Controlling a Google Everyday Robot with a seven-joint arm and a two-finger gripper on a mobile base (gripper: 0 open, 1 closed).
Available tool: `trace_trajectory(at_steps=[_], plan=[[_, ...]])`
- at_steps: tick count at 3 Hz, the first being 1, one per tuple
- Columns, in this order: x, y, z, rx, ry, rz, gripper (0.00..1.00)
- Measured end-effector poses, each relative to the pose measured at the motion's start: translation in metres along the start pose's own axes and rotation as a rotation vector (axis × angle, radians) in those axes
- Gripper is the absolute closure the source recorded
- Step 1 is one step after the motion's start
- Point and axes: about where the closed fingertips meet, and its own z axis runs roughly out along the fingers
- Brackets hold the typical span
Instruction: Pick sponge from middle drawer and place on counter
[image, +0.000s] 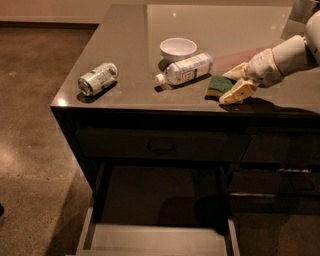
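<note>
The sponge, dark green over a yellow layer, lies flat on the counter near its front edge, right of the bottle. My gripper reaches in from the right, low over the counter. Its fingers are spread, one behind the sponge's right end and one in front of it. The middle drawer is pulled out at the bottom of the view. The part of its pale grey floor that shows is bare.
A white bowl stands behind a clear plastic bottle lying on its side, just left of the sponge. A crushed can lies near the counter's left edge. The top drawer's front is closed, with more drawers at the right.
</note>
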Motion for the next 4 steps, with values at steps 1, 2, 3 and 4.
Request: trace_trajectory(at_steps=[1, 2, 3, 4], plan=[[-0.002, -0.004, 0.004, 0.010, -0.008, -0.001, 0.05], [-0.004, -0.006, 0.006, 0.014, -0.031, -0.002, 0.00], [-0.004, 0.010, -0.036, -0.001, -0.064, 0.034, 0.00], [-0.004, 0.010, -0.037, -0.002, -0.065, 0.034, 0.00]])
